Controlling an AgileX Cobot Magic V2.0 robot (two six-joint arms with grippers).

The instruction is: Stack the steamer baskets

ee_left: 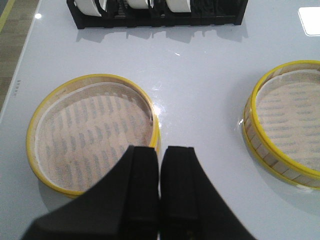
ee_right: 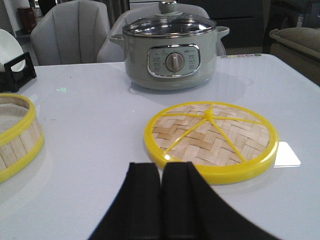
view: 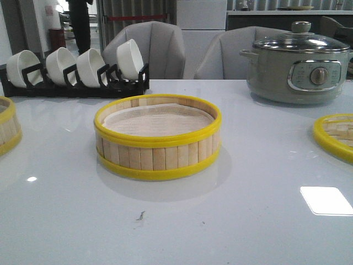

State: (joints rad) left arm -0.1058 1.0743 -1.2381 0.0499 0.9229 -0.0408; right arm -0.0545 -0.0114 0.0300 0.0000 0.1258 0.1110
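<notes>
We can read no brand or label: the markings on the grey electric pot [ee_right: 170,52] around its dial are too small to make out. On the white table [view: 176,221] we see one steamer basket [view: 158,137] at the centre, with pale bamboo slats, yellow rims and a white paper liner. A second steamer basket [ee_left: 92,131] lies at the left, apart from the first, with a like liner. The woven lid [ee_right: 211,139] sits at the right, near the pot. White bowls stand in a black rack [view: 77,85] at the far left. Our left end effector [ee_left: 160,165] and right end effector [ee_right: 162,180] both have fingers together, holding nothing.
</notes>
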